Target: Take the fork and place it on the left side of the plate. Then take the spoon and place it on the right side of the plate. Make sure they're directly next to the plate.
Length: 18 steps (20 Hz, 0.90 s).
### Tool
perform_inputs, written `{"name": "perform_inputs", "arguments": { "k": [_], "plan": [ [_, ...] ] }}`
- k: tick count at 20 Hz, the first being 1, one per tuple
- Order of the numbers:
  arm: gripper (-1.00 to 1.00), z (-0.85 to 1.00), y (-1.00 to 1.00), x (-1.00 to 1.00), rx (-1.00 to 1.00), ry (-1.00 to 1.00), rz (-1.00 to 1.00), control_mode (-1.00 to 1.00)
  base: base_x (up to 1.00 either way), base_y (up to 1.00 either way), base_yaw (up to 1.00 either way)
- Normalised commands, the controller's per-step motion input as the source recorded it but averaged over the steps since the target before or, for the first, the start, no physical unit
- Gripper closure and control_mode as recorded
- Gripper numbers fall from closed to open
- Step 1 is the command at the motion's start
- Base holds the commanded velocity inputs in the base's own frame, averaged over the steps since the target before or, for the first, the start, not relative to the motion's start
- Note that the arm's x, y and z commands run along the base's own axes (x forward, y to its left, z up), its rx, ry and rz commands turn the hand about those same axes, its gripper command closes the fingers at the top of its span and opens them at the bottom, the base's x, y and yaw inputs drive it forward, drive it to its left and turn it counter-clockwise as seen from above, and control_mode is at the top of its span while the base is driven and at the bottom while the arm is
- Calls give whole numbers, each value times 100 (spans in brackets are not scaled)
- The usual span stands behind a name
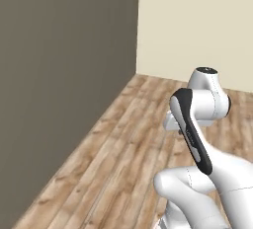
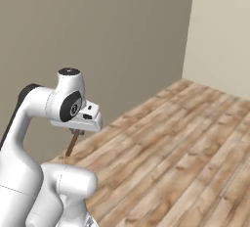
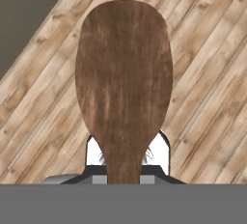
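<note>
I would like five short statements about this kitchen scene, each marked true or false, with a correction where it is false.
1. The pincer is shut on the brown wooden spoon. True.
2. The spoon lies flat on the floor. False: it hangs in the air from the pincer, above the wooden plank floor.
3. In the hand view, the spoon's oval bowl points away from the camera. True.
4. The pincer holds a thin silver fork. False: it holds the wooden spoon.
5. The floor is grey tile. False: it is light brown wooden planks.
</note>
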Motion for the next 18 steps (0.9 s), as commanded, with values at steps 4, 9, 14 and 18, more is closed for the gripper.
{"name": "perform_inputs", "arguments": {
  "k": [4, 9, 14, 18],
  "plan": [
    [100, 0, 0, 0, 0, 0, 0, 100, 100, -8, -37],
    [100, 0, 0, 0, 0, 0, 0, 100, 100, -7, -39],
    [100, 0, 0, 0, 0, 0, 0, 100, 100, -8, -38],
    [100, 0, 0, 0, 0, 0, 0, 100, 100, -11, -35]
  ]
}}
